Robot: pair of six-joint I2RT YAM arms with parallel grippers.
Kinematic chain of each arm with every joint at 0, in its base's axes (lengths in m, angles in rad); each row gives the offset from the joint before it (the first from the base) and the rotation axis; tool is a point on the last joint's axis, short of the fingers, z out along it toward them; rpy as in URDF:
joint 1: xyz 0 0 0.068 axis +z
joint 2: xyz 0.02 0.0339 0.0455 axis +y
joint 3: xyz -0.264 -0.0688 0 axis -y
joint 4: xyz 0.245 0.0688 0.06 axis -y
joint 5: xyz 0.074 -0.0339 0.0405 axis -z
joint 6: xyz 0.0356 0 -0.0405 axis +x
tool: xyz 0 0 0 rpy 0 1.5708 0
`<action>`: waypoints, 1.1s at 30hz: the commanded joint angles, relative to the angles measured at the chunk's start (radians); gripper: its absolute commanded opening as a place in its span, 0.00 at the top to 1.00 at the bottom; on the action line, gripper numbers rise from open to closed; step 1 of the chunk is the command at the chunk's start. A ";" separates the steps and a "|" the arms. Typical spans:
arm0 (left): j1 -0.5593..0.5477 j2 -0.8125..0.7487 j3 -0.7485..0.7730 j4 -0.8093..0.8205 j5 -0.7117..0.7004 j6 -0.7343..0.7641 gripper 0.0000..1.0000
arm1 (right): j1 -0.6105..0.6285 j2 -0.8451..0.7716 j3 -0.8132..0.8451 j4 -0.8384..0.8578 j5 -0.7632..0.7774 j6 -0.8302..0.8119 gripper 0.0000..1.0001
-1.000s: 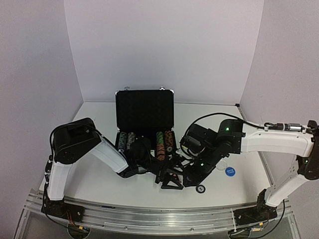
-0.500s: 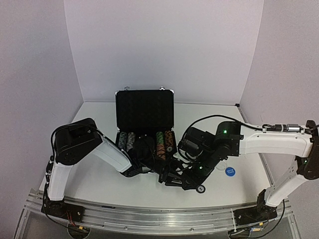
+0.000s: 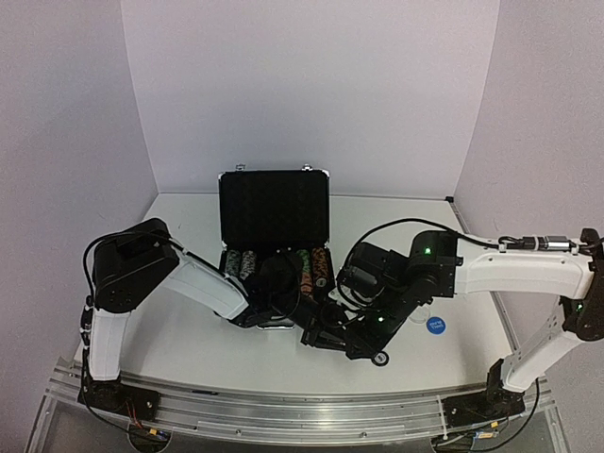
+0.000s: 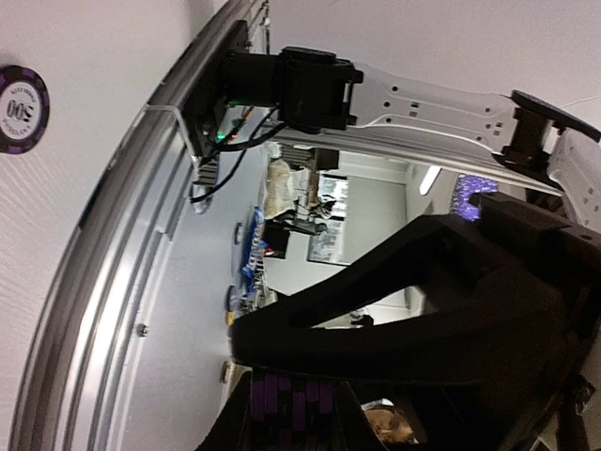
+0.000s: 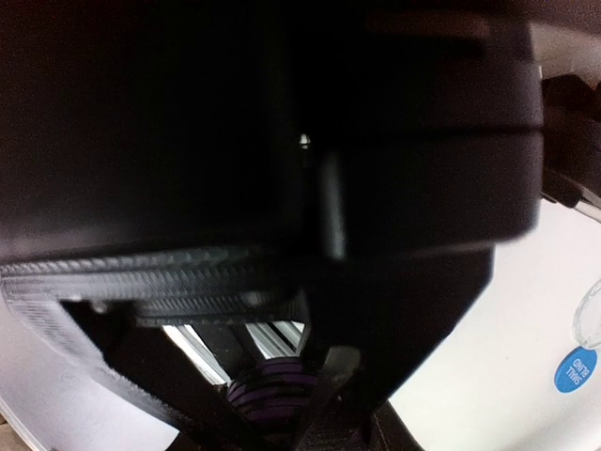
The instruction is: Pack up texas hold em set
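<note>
Briefcase: the black, silver-edged briefcase (image 3: 274, 206) stands open in the middle of the tabletop (image 3: 179, 349), lid upright at the back.
In the case: rows of striped chips (image 3: 310, 266) sit on edge at the right of the base, and more at the left. The left arm covers the middle.
Left jaws: the left gripper (image 3: 294, 319) is well above the table at the case's near edge, pointed toward the right arm. Open or clamped? Clamped, though it's all dark on dark.
Purple stack: there it is, the purple stack (image 4: 293, 413) at the bottom of the left wrist view, hemmed in by black parts. The right wrist view catches it too (image 5: 272, 390).
Right jaws: the right gripper (image 3: 356, 345) is nose to nose with the left one, just in front of the case. Its own camera is mostly blocked, so I cannot tell.
Loose chip: one purple chip (image 3: 380, 359) lies flat near the right gripper.
Discs: the blue disc (image 3: 435, 325) lies right of the right gripper, with the clear disc (image 5: 592, 315) just beside it.
</note>
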 commanded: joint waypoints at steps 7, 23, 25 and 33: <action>-0.019 -0.166 0.275 -0.853 -0.291 0.860 1.00 | -0.013 -0.203 0.038 0.009 -0.078 0.025 0.04; 0.165 -0.341 0.528 -1.467 -0.779 1.871 1.00 | -0.037 -0.350 -0.016 -0.012 0.506 0.303 0.02; 0.178 -0.356 0.569 -1.525 -0.831 1.960 1.00 | -0.073 -0.305 -0.010 -0.014 0.584 0.363 0.02; 0.376 -0.515 0.383 -1.614 -0.794 2.287 1.00 | -0.279 -0.129 -0.010 -0.014 0.665 0.608 0.02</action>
